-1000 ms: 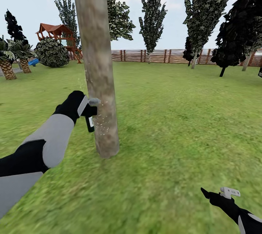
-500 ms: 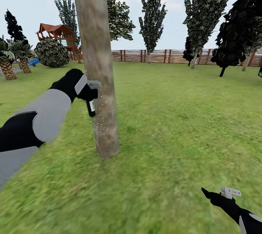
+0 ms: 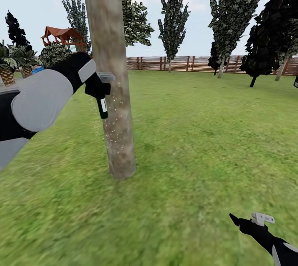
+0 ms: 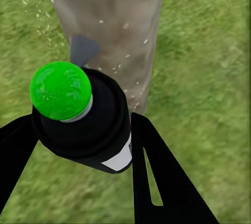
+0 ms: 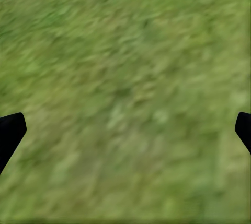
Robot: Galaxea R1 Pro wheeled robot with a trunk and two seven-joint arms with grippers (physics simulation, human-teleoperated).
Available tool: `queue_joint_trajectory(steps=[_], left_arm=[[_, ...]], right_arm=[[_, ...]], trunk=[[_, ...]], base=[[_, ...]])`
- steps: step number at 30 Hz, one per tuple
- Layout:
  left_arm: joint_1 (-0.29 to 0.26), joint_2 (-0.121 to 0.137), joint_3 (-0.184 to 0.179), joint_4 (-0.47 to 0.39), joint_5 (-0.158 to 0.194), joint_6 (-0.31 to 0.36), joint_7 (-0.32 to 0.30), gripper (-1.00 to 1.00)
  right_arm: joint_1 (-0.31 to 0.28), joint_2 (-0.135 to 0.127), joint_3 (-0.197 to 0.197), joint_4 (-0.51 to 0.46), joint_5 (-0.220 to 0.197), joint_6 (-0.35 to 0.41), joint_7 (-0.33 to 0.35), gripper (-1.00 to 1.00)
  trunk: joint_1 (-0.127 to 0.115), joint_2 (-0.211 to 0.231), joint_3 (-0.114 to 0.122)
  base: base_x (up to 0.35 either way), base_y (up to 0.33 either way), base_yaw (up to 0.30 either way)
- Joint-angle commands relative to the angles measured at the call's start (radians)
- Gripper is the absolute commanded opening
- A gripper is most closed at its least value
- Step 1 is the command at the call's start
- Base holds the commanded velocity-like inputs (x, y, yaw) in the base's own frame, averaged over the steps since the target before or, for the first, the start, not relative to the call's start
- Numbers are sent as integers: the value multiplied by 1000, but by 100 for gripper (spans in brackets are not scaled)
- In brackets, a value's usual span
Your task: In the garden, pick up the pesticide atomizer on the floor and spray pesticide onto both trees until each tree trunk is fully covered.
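A thick grey-brown tree trunk (image 3: 111, 75) rises from the grass lawn (image 3: 198, 133) just left of centre. My left gripper (image 3: 98, 89) is shut on the dark pesticide atomizer (image 3: 102, 108), which is held just before the trunk's left side at mid height. Pale spray specks dot the bark (image 3: 117, 140) below it. In the left wrist view the black atomizer (image 4: 91, 125) with a green cap sits between my fingers (image 4: 157, 177), facing the speckled trunk (image 4: 112, 31). My right gripper (image 3: 235, 219) hangs low at the right, open over bare grass (image 5: 125, 98).
A brown slat fence (image 3: 186, 63) closes the far side of the lawn. Black conifers (image 3: 269, 34) stand at the right, palm-like plants (image 3: 10, 71) and a red playhouse (image 3: 64, 38) at the left. Wide grass lies open to the right of the trunk.
My left arm has risen along the trunk, carrying the atomizer upward by about a hand's length. Spray specks now spread higher on the bark. The right arm has stayed put.
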Motion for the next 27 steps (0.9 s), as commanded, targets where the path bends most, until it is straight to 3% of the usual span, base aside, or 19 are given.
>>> queue_joint_trajectory(steps=[1, 4, 7, 11, 15, 16, 27], left_arm=[[-2, 0, -1, 4, -1, 0, 0, -100], [-5, 2, -4, 10, -1, 0, 0, -100], [-4, 24, -16, 20, -1, -1, 0, -100], [9, 36, -21, 24, -1, -2, 0, -100], [91, 44, -22, 23, -1, -5, -1, -100], [133, 44, -22, 23, -1, -7, -1, -100], [348, 44, -20, 22, -2, -27, -4, -100]], right_arm=[[0, 0, 0, 0, 0, 0, 0, 100], [0, 0, 0, 0, 0, 0, 0, 100], [0, 0, 0, 0, 0, 0, 0, 100], [0, 1, 0, 0, 0, 0, 0, 100], [0, 2, 0, 0, 0, 0, 0, 100], [0, 3, 0, 0, 0, 0, 0, 100], [0, 6, 0, 0, 1, 0, 2, 100]], trunk=[[0, 0, 0], [0, 0, 0], [0, 0, 0], [0, 0, 0], [0, 0, 0], [0, 0, 0], [0, 0, 0]], base=[[0, 0, 0], [0, 0, 0], [0, 0, 0], [0, 0, 0], [0, 0, 0], [0, 0, 0], [0, 0, 0]])
